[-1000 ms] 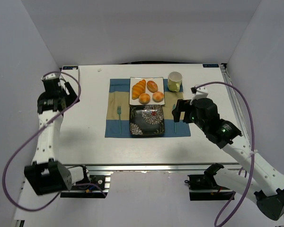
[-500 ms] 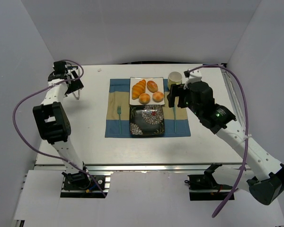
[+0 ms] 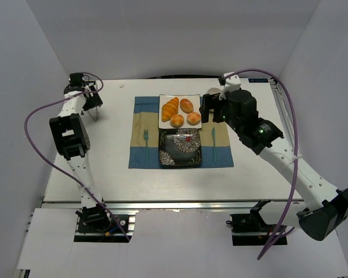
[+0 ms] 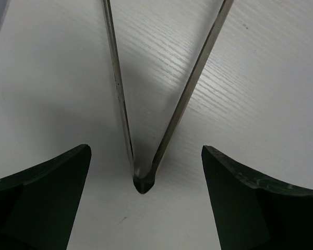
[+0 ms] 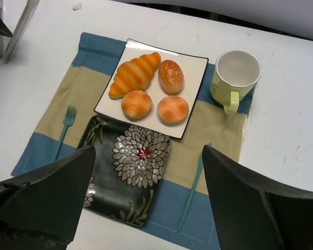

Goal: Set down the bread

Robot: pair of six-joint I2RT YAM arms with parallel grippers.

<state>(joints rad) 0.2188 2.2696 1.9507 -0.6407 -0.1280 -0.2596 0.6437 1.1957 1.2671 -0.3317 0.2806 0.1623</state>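
Two round golden-orange buns (image 3: 177,120) (image 3: 193,119) lie on the near half of a white square plate (image 3: 162,123), with a striped croissant (image 3: 170,108) and a brown oval roll (image 3: 187,105) behind them. The right wrist view shows the buns (image 5: 136,104) (image 5: 172,109) side by side. My right gripper (image 3: 210,111) is open and empty, held high just right of the white plate (image 5: 198,65); its jaws frame the scene (image 5: 151,208). My left gripper (image 3: 84,98) is open and empty at the far left, low over metal tongs (image 4: 142,179) whose hinge lies between the jaws (image 4: 146,208).
A black flowered plate (image 3: 180,147) (image 5: 104,177) sits in front of the white plate on a blue and tan placemat (image 3: 140,133). A teal fork (image 5: 65,125) lies left of it, a teal knife (image 5: 193,192) right. A pale cup (image 5: 235,73) stands right of the white plate. The tongs (image 3: 94,114) lie on the table.
My left arm swung out to the far left back of the table and came down over the tongs. My right arm moved back and left, up beside the white plate.
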